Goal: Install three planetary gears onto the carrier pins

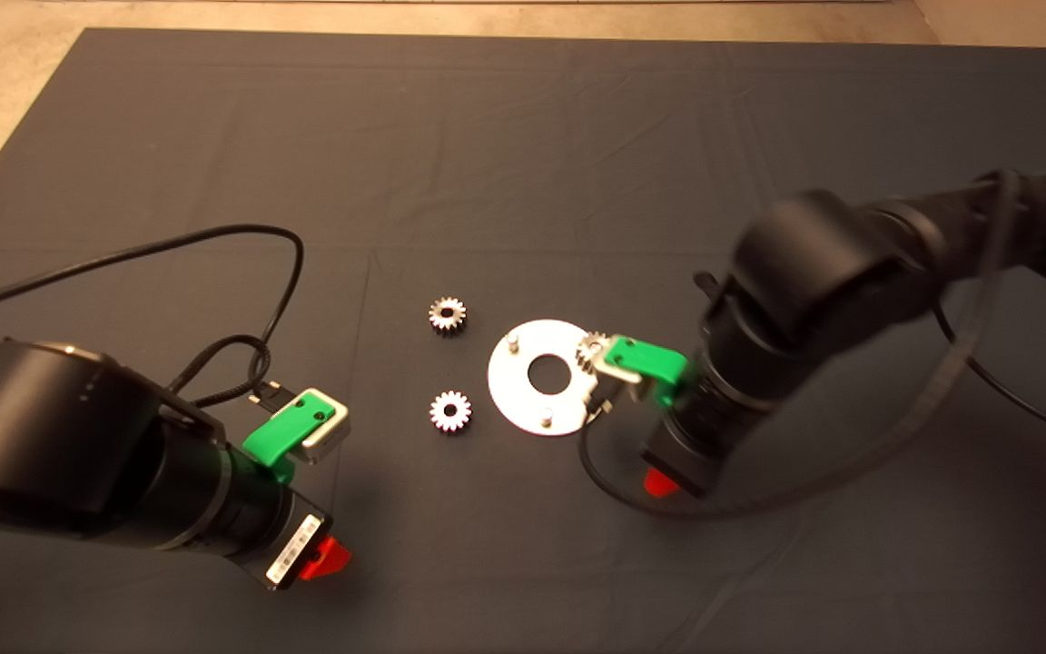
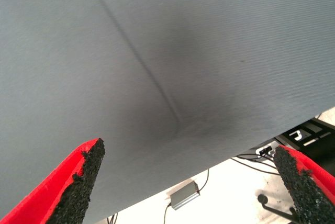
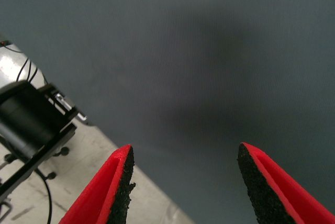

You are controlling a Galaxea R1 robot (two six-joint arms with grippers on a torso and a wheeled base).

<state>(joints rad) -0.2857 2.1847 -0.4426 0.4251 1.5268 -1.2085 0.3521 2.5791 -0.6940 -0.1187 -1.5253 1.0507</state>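
Right gripper (image 3: 183, 182) beside disc (image 1: 523, 400) edge

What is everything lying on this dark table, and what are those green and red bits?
Planetary gears: three, silvery. Two lie on the mat left of the disc, one farther back, one nearer; the third sits at the disc's right edge, beside the right arm's green part.
Disc: one, silver, round with a centre hole, mid-mat.
Carrier pins: two show, silvery, standing on the disc, one at the back left, one at the front.
Mat: one, dark, covering the table.
Cables: black, looping on the mat by each arm.
Left gripper: green with red fingers, open, moving slowly above the lower left of the mat.
Right gripper: same colours, open, beside the disc's right edge.
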